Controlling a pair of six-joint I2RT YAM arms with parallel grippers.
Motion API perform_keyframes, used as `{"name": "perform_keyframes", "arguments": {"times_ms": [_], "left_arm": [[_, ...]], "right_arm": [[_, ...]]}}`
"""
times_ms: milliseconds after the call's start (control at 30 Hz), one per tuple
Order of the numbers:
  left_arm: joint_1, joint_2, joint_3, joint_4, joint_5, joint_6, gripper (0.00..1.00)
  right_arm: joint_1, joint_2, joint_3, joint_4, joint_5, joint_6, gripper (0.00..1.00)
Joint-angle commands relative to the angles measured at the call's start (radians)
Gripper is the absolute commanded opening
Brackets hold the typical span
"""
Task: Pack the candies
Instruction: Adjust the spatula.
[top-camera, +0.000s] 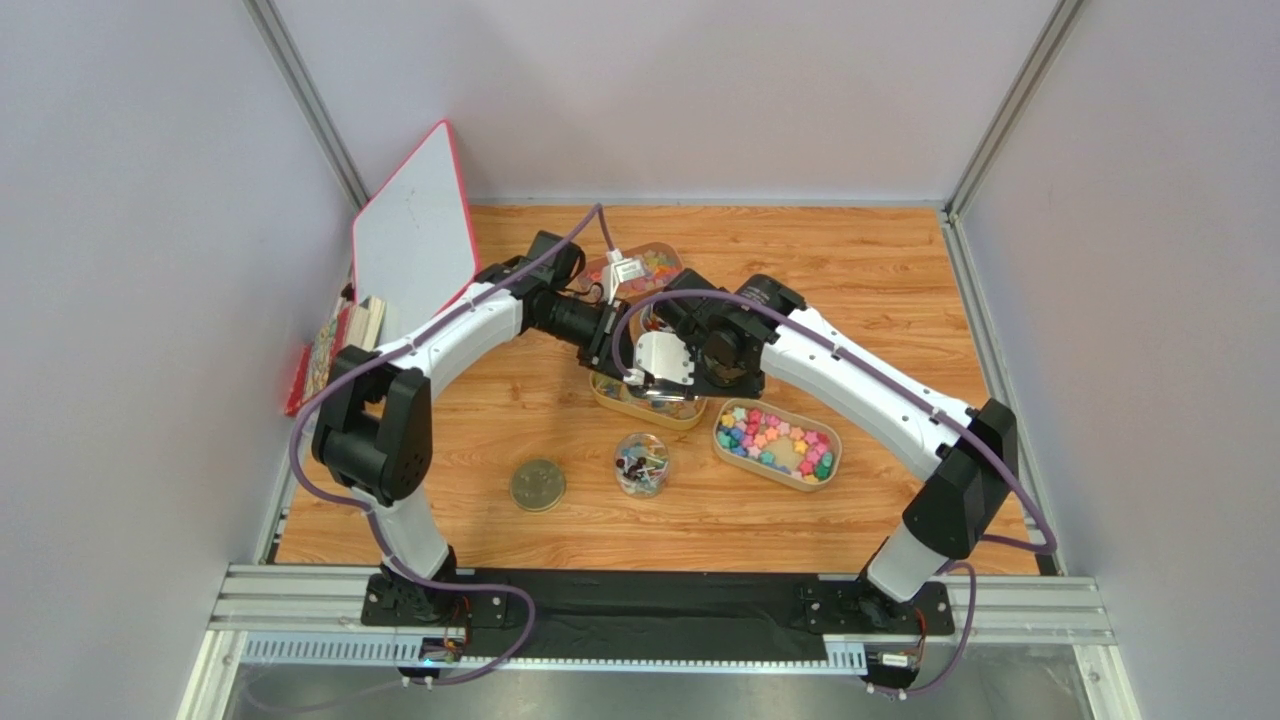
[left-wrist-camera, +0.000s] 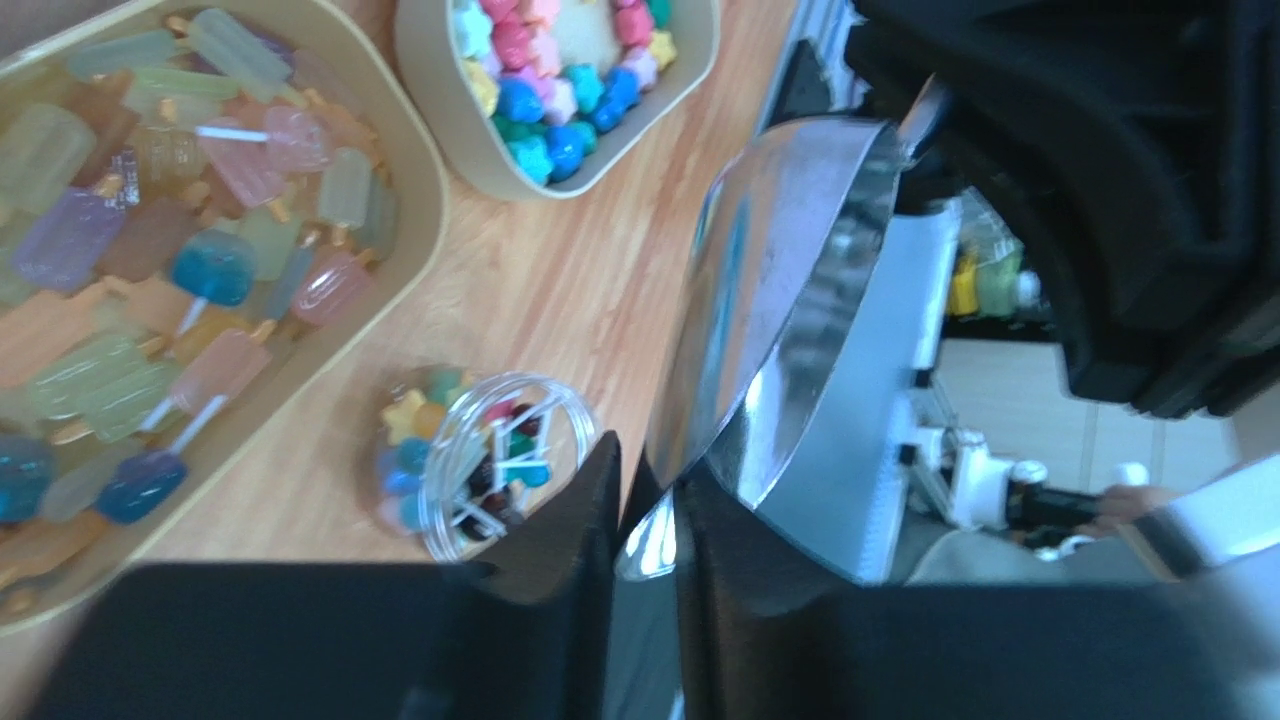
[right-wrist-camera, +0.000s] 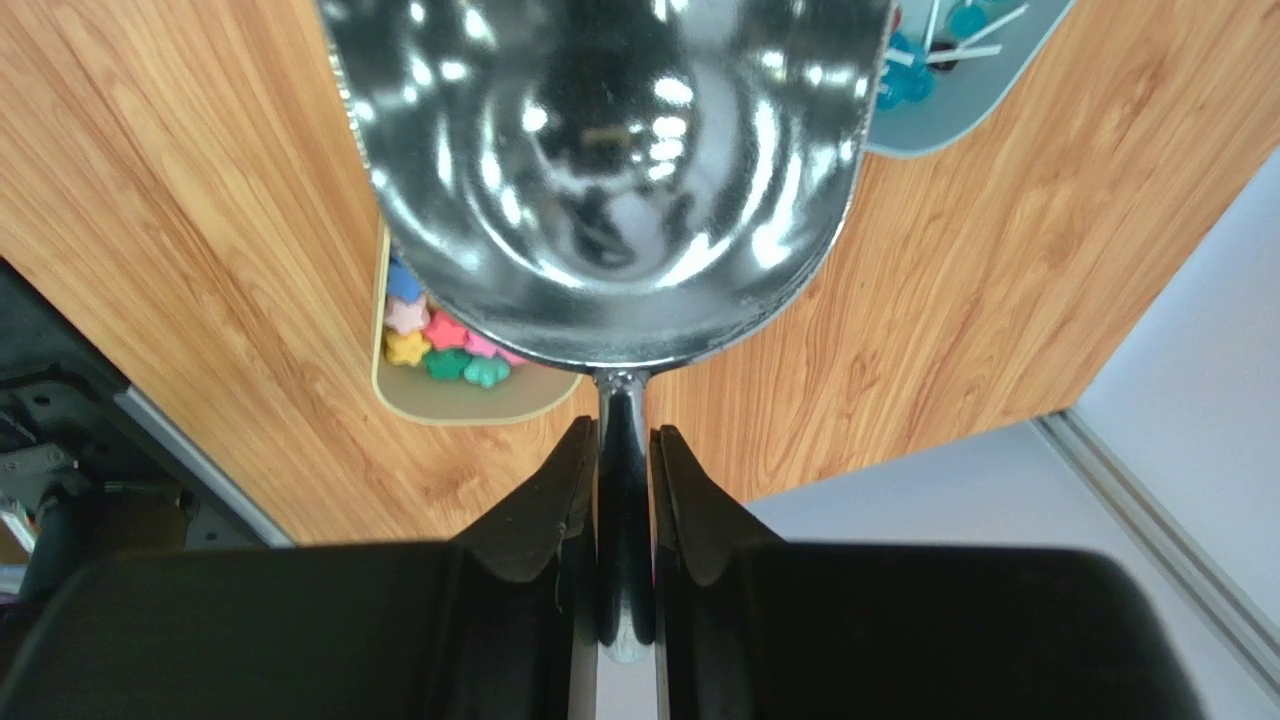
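Observation:
A shiny metal scoop (right-wrist-camera: 601, 165) is empty. My right gripper (right-wrist-camera: 616, 435) is shut on its handle. My left gripper (left-wrist-camera: 646, 465) is shut on the rim of the same scoop (left-wrist-camera: 812, 300). Both grippers meet over the table's middle, left gripper (top-camera: 628, 348) and right gripper (top-camera: 684, 360), above a tan tray (top-camera: 609, 399). Bright chunky candies (top-camera: 777, 440) fill a tan oval tray (top-camera: 727, 458) on the right, also in the left wrist view (left-wrist-camera: 556, 75). Pastel lolly-shaped candies (left-wrist-camera: 150, 225) lie in the tray under the grippers. A small clear jar (top-camera: 643, 462) holds mixed candies.
The jar's round lid (top-camera: 538, 485) lies left of the jar. Another tray of candies (top-camera: 649, 267) sits behind the arms. A white board with a red edge (top-camera: 413, 225) leans at the back left, with flat packets (top-camera: 323, 357) below it. Grey walls enclose the table.

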Motion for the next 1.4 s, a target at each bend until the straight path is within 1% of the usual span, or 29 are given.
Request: {"name": "perform_keyframes", "arguments": {"times_ms": [0, 33, 100, 133, 167, 200, 233, 267, 300, 333, 367, 400, 433, 467, 567, 667, 767, 933, 1200, 1300, 1333, 1367], "left_arm": [[0.008, 0.014, 0.024, 0.071, 0.19, -0.02, 0.04], [0.01, 0.011, 0.014, 0.07, 0.207, -0.017, 0.0], [0.013, 0.003, -0.003, 0.073, 0.253, 0.003, 0.0], [0.014, 0.002, -0.02, 0.071, 0.268, 0.009, 0.0], [0.016, 0.0, -0.029, 0.071, 0.3, 0.026, 0.0], [0.017, 0.002, -0.037, 0.065, 0.311, 0.034, 0.0], [0.017, 0.003, -0.048, 0.061, 0.316, 0.049, 0.0], [0.017, 0.009, -0.049, 0.055, 0.319, 0.058, 0.0], [0.019, 0.016, -0.049, 0.041, 0.334, 0.066, 0.0], [0.019, 0.023, -0.043, 0.033, 0.343, 0.074, 0.0], [0.019, 0.037, -0.037, 0.029, 0.354, 0.081, 0.0], [0.019, 0.045, -0.033, 0.019, 0.375, 0.083, 0.0], [0.019, 0.049, -0.019, 0.016, 0.383, 0.086, 0.0], [0.019, 0.059, -0.01, 0.007, 0.385, 0.094, 0.0], [0.022, 0.078, 0.026, -0.045, 0.395, 0.121, 0.0], [0.024, 0.08, 0.038, -0.07, 0.402, 0.135, 0.0], [0.024, 0.079, 0.029, -0.073, 0.398, 0.135, 0.0], [0.024, 0.08, 0.023, -0.074, 0.395, 0.137, 0.0], [0.024, 0.088, 0.032, -0.074, 0.394, 0.133, 0.0], [0.024, 0.094, 0.035, -0.074, 0.395, 0.135, 0.0], [0.024, 0.094, 0.035, -0.074, 0.395, 0.137, 0.0], [0.024, 0.094, 0.036, -0.074, 0.395, 0.137, 0.0]], "right_arm": [[0.002, 0.003, 0.024, -0.16, -0.047, 0.026, 0.0], [0.0, -0.004, 0.015, -0.159, -0.056, 0.031, 0.0], [-0.006, -0.046, -0.013, -0.157, -0.091, 0.032, 0.03], [-0.01, -0.07, -0.051, -0.15, -0.104, 0.035, 0.1], [-0.018, -0.096, -0.07, -0.124, -0.137, 0.037, 0.31], [-0.044, -0.174, -0.097, -0.095, -0.162, 0.038, 0.38], [-0.065, -0.225, -0.154, -0.052, -0.188, 0.031, 0.44], [-0.093, -0.28, -0.189, -0.012, -0.319, -0.001, 0.48], [-0.166, -0.354, -0.224, 0.066, -0.391, -0.03, 0.5], [-0.197, -0.488, -0.267, 0.123, -0.444, -0.05, 0.52], [-0.232, -0.565, -0.366, 0.17, -0.558, -0.119, 0.56], [-0.294, -0.627, -0.412, 0.253, -0.611, -0.145, 0.57], [-0.314, -0.734, -0.459, 0.295, -0.651, -0.162, 0.57], [-0.328, -0.77, -0.522, 0.359, -0.703, -0.156, 0.57], [-0.336, -0.808, -0.564, 0.386, -0.765, -0.135, 0.55], [-0.337, -0.779, -0.565, 0.422, -0.798, -0.083, 0.51], [-0.339, -0.756, -0.558, 0.468, -0.812, -0.072, 0.51], [-0.337, -0.69, -0.538, 0.493, -0.808, -0.098, 0.5], [-0.339, -0.624, -0.489, 0.518, -0.826, -0.08, 0.48], [-0.339, -0.603, -0.47, 0.521, -0.831, -0.074, 0.38], [-0.339, -0.589, -0.466, 0.519, -0.832, -0.072, 0.28], [-0.337, -0.584, -0.457, 0.519, -0.832, -0.072, 0.24]]}}
